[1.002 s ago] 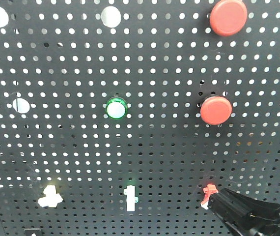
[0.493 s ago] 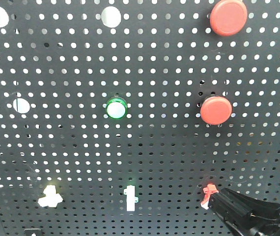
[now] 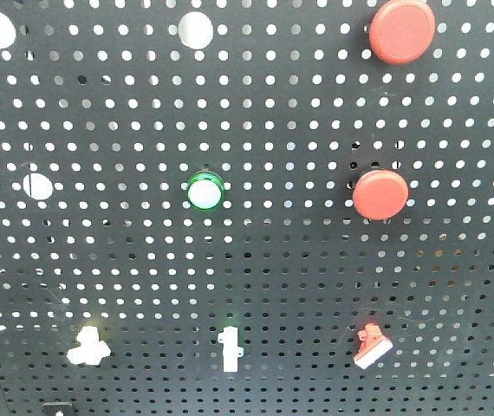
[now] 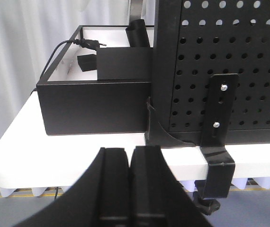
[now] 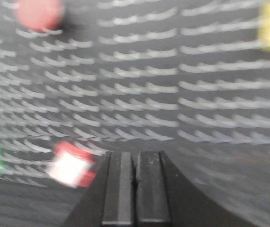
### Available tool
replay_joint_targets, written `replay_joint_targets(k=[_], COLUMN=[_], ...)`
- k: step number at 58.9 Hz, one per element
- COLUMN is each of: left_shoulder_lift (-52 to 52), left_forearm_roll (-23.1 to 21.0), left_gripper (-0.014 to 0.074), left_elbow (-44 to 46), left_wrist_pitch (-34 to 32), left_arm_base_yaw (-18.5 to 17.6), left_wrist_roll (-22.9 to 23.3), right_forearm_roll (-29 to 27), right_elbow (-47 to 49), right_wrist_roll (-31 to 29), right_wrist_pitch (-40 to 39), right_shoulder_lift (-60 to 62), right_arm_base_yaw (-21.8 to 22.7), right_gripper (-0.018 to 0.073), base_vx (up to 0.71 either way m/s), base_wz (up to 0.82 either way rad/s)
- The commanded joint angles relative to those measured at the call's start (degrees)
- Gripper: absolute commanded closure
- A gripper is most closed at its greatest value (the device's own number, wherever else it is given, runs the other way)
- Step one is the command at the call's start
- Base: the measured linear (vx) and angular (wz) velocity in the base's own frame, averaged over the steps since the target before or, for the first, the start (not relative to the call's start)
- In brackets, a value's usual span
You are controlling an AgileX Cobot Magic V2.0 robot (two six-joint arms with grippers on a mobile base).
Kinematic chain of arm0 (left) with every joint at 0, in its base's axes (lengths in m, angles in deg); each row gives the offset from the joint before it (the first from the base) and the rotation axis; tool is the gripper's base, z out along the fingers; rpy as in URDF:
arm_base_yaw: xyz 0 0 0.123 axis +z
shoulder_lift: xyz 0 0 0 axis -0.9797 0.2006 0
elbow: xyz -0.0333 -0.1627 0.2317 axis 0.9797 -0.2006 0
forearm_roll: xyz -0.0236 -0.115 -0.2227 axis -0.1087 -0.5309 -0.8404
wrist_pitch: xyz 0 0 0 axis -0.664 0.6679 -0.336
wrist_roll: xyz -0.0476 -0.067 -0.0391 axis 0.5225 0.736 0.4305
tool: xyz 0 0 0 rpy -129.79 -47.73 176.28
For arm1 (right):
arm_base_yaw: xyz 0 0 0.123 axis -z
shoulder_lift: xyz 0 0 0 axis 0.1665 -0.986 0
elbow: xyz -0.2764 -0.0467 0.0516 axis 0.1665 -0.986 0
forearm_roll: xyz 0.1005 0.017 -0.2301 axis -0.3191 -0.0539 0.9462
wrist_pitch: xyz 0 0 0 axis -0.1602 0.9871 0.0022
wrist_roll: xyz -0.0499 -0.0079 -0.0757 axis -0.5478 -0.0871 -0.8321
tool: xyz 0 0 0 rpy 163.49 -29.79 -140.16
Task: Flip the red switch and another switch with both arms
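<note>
Basically a black pegboard (image 3: 256, 113) fills the front view, standing on a white desk (image 4: 78, 151) near its front edge, clamped there by a black bracket (image 4: 219, 142). A black open box (image 4: 92, 101) sits behind the board on the desk's left part, a cable plug (image 4: 85, 42) lying in it; the rest of its contents are hard to make out.

Two big round red buttons (image 3: 380, 192) on the board's right side, the top one cut by the frame edge. Green-ringed button (image 3: 204, 191) mid-board. Three white round caps on the left and top, partly washed out.

Bottom row: the red switch (image 3: 372, 345) at lower right, lever tip tilted down-right; upright white toggle (image 3: 229, 348) in the middle; another switch (image 3: 87, 348), cream-white with a faint yellow glow, at lower left.

Right wrist view heavily motion-blurred: the red switch shows as a red-white smear just left of the right end effector (image 5: 136, 189), fingers pressed together, holding nothing, no visible contact. A green blur at the left edge and a yellow blur at the top right are unidentifiable.

Left end effector (image 4: 130, 187) likewise closed tight and empty, facing the board's lower left corner, apart from it.

Versus half a second ago: the black arm at the front view's lower right corner is gone, and the red switch's lever is now in full view.
</note>
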Motion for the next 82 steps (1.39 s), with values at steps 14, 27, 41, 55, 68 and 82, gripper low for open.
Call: replay_joint_targets(k=[14, 27, 41, 55, 68, 82], left_shoulder_lift=[-0.33, -0.44, -0.44, -0.44, -0.44, -0.44], left_forearm_roll=[-0.59, -0.59, -0.59, -0.59, -0.59, -0.59], left_gripper=[0.0594, 0.0594, 0.0594, 0.0594, 0.0594, 0.0594], left_elbow=[-1.1, -1.1, -1.1, -1.1, -1.1, -1.1], left_wrist_pitch=[-4.55, -4.48, -4.48, -4.48, -4.48, -4.48], left_arm_base_yaw=[0.06, 0.06, 0.06, 0.06, 0.06, 0.06], left_wrist_roll=[0.07, 0.07, 0.07, 0.07, 0.07, 0.07], right_forearm_roll=[3.14, 3.32, 3.04, 3.04, 3.04, 3.04], right_elbow=[-7.06, -7.06, -7.06, -7.06, -7.06, -7.06], right_wrist_roll=[-0.37, -0.28, -0.28, -0.34, -0.34, -0.34], right_wrist_pitch=[18.1, 21.84, 21.92, 21.92, 21.85, 21.85], right_shoulder_lift=[14.76, 14.56, 14.56, 14.56, 14.56, 14.56], right_arm_base_yaw=[8.25, 8.3, 8.3, 8.3, 8.3, 8.3], right_gripper=[0.0566, 0.0566, 0.0566, 0.0566, 0.0566, 0.0566], base_vx=[0.0, 0.0, 0.0, 0.0, 0.0, 0.0], base_wz=[0.0, 0.0, 0.0, 0.0, 0.0, 0.0])
